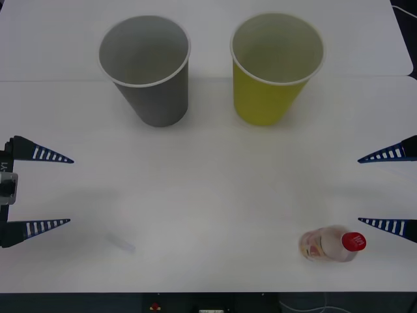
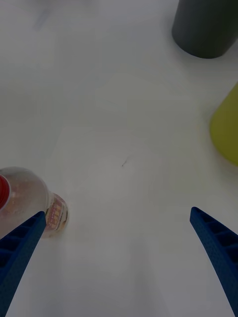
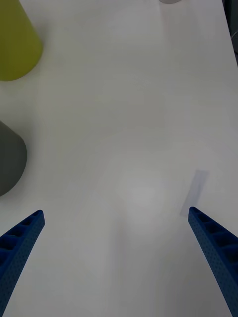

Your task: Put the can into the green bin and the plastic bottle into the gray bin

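Note:
The gray bin [image 1: 146, 68] stands upright at the back left of the white table, its wall also showing in the right wrist view [image 2: 204, 27]. Beside it at the back right is the green bin [image 1: 273, 68], equally upright. A small clear plastic bottle [image 1: 329, 244] with a red cap rests near the front right, and it appears beside one of my right gripper's fingertips [image 2: 30, 197]. My right gripper [image 1: 359, 190] hovers open at the right edge, just behind the bottle. At the left edge my left gripper [image 1: 71, 190] is open too, holding nothing. The can is out of view.
A faint clear strip [image 1: 122, 242] lies flat on the table [image 1: 208, 195] at the front left, near my left gripper. The table's front edge runs just below the bottle. A seam crosses the tabletop behind the bins.

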`<act>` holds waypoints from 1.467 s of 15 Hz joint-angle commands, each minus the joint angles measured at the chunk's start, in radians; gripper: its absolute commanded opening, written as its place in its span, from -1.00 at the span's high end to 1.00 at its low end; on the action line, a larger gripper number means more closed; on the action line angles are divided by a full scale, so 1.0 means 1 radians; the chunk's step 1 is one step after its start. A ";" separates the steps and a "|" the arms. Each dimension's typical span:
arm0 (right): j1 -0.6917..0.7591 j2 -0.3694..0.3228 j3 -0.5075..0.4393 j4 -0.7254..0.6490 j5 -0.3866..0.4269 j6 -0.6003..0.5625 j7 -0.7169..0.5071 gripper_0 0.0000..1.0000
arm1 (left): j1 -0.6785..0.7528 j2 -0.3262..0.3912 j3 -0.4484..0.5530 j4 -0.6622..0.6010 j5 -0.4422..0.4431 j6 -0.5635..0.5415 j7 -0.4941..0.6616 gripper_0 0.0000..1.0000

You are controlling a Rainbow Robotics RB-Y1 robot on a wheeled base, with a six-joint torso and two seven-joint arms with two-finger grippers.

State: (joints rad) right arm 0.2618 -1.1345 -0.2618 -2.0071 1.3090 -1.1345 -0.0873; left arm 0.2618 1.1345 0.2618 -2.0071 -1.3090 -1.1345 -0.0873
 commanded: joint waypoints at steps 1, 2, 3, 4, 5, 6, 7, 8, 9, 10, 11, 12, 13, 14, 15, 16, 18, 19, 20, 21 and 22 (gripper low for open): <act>0.000 0.000 0.000 0.000 0.000 0.000 0.000 -1.00 | 0.000 0.000 0.000 0.000 0.000 0.000 0.000 -1.00; 0.002 0.027 -0.004 -0.001 -0.005 0.005 0.003 -1.00 | 0.000 0.000 0.000 0.000 0.000 0.000 0.000 -1.00; 0.013 0.032 -0.033 -0.012 -0.016 0.009 0.011 -1.00 | 0.000 0.000 0.000 0.000 0.000 0.000 0.000 -1.00; 0.014 0.032 -0.040 -0.021 -0.019 0.010 0.004 -1.00 | 0.000 0.000 0.000 0.000 0.000 0.000 0.000 -1.00; 0.019 0.032 -0.047 -0.019 -0.030 0.010 0.006 -1.00 | 0.000 0.000 0.000 0.000 0.000 0.000 0.000 -1.00; 0.019 0.025 -0.051 -0.005 -0.043 0.010 0.014 -1.00 | 0.000 0.000 0.000 0.000 0.000 0.000 0.000 -1.00; 0.019 0.016 -0.051 0.002 -0.050 0.010 0.018 -1.00 | 0.000 0.000 0.000 0.000 0.000 0.000 0.000 -1.00; 0.020 0.005 -0.051 0.014 -0.059 0.010 0.024 -1.00 | 0.000 0.000 0.000 0.000 0.000 0.000 0.000 -1.00; 0.020 -0.005 -0.053 0.034 -0.076 -0.004 0.034 -1.00 | 0.000 0.000 0.000 0.000 0.000 0.000 0.000 -1.00; 0.019 -0.013 -0.059 0.053 -0.088 -0.024 0.041 -1.00 | 0.000 0.000 0.000 0.000 0.000 0.000 0.000 -1.00; 0.019 -0.016 -0.070 0.070 -0.096 -0.051 0.049 -1.00 | 0.000 0.000 0.000 0.000 0.000 0.000 0.000 -1.00; 0.020 -0.018 -0.089 0.096 -0.103 -0.097 0.061 -1.00 | 0.000 0.000 0.000 0.000 0.000 0.000 0.000 -1.00; 0.020 -0.018 -0.105 0.119 -0.108 -0.137 0.070 -1.00 | 0.000 0.000 0.000 0.000 0.000 0.000 0.000 -1.00; 0.019 -0.018 -0.117 0.143 -0.119 -0.171 0.081 -1.00 | 0.000 0.000 0.000 0.000 0.000 0.000 0.000 -1.00; 0.017 -0.018 -0.126 0.174 -0.128 -0.209 0.100 -1.00 | 0.000 0.000 0.000 0.000 0.000 0.000 0.000 -1.00; 0.013 -0.018 -0.126 0.217 -0.148 -0.238 0.155 -1.00 | 0.000 0.000 0.000 0.000 0.000 0.000 0.000 -1.00; 0.002 -0.018 -0.123 0.307 -0.174 -0.297 0.225 -1.00 | 0.000 0.000 0.000 0.000 0.000 0.000 0.000 -1.00; -0.010 -0.018 -0.119 0.352 -0.178 -0.338 0.262 -1.00 | 0.000 0.000 0.000 0.000 0.000 0.000 0.000 -1.00; -0.023 -0.018 -0.117 0.393 -0.178 -0.370 0.293 -1.00 | 0.000 0.000 0.000 0.000 0.000 0.000 0.000 -1.00; -0.032 -0.018 -0.109 0.438 -0.180 -0.400 0.331 -1.00 | 0.000 0.000 0.000 0.000 0.000 0.000 0.000 -1.00; -0.038 -0.018 -0.100 0.475 -0.191 -0.421 0.370 -1.00 | 0.000 0.000 0.000 0.000 0.000 0.000 0.000 -1.00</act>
State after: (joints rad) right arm 0.2291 -1.1519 -0.3688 -1.5609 1.1255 -1.5384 0.2535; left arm 0.2618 1.1345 0.2618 -2.0071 -1.3090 -1.1345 -0.0873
